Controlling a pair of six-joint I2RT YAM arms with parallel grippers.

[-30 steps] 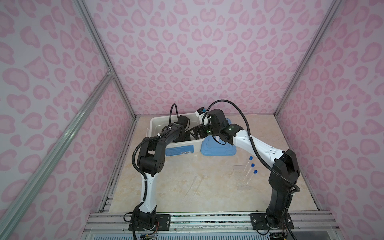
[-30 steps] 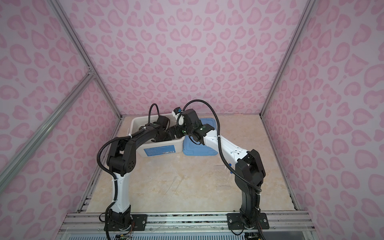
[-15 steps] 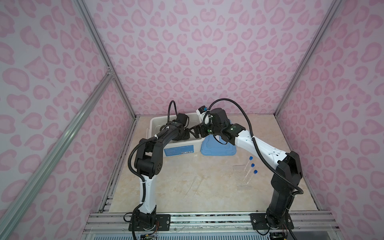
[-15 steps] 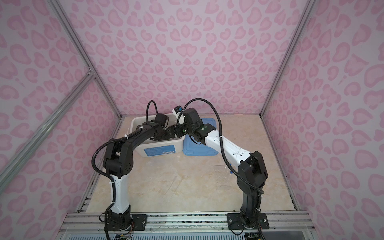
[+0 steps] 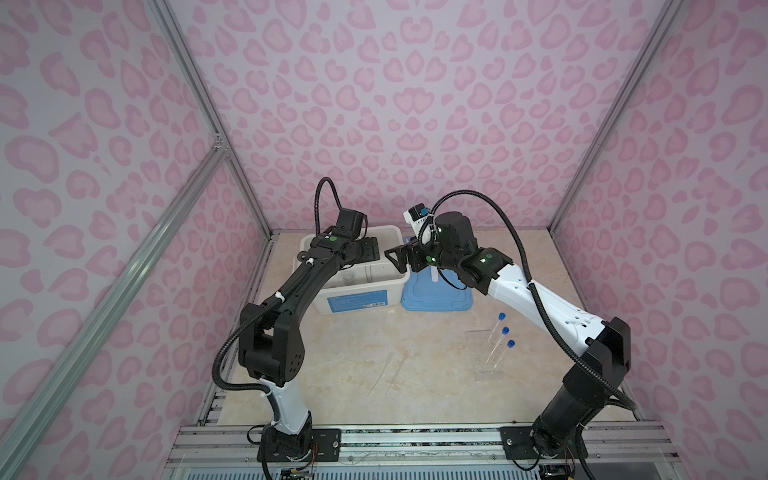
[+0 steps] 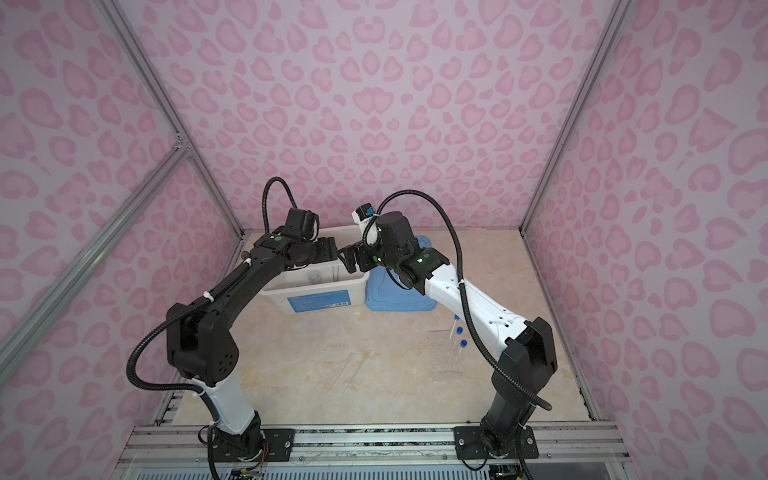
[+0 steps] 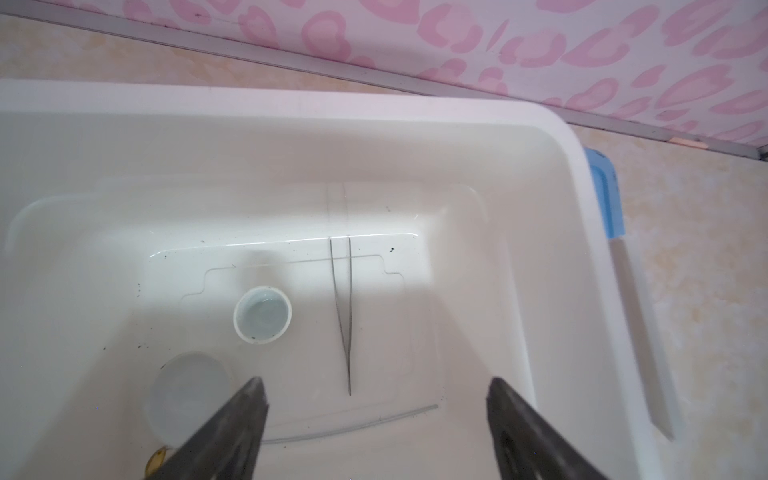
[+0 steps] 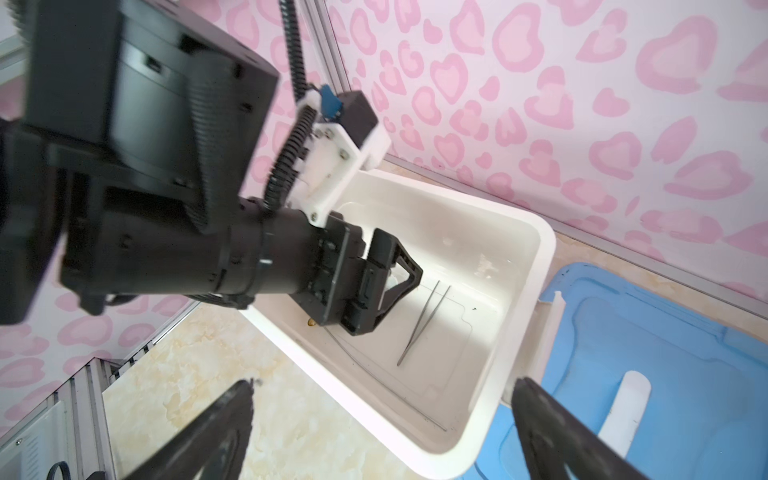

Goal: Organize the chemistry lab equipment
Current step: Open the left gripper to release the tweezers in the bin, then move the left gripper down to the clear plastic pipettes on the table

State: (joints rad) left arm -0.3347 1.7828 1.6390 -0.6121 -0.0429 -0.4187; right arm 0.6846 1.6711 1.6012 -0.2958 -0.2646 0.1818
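I see the metal tweezers [image 7: 345, 316] lying flat on the floor of the white plastic bin [image 7: 291, 99], two slim grey legs that meet in a fine point. Beside them stands a cup-like dish [image 7: 262, 314], round, white-rimmed, pale bluish inside. A flat dish [image 7: 187, 386], cloudy and round, lies near it, partly behind one finger of my left gripper [image 7: 376, 380]. A long thin rod [image 7: 353, 424], grey and slightly bowed, lies just past the tweezers' point without touching them.

The left gripper hangs over the bin with its black fingers spread wide and nothing between them. The right gripper [image 8: 382, 381] hovers above the bin's corner, also spread wide and empty.

The bin is smooth and glossy, with rounded corners. On its front is a blue label [image 5: 357, 301] with white print that I cannot read at this size. A blue plastic lid [image 5: 436, 297] with moulded ridges lies just beside the bin.

Well apart, on the right of the beige marbled tabletop [image 5: 353, 365], three long clear tubes [image 5: 496, 349] with blue caps sit side by side in a clear rack [image 5: 487, 374] that is hard to make out.
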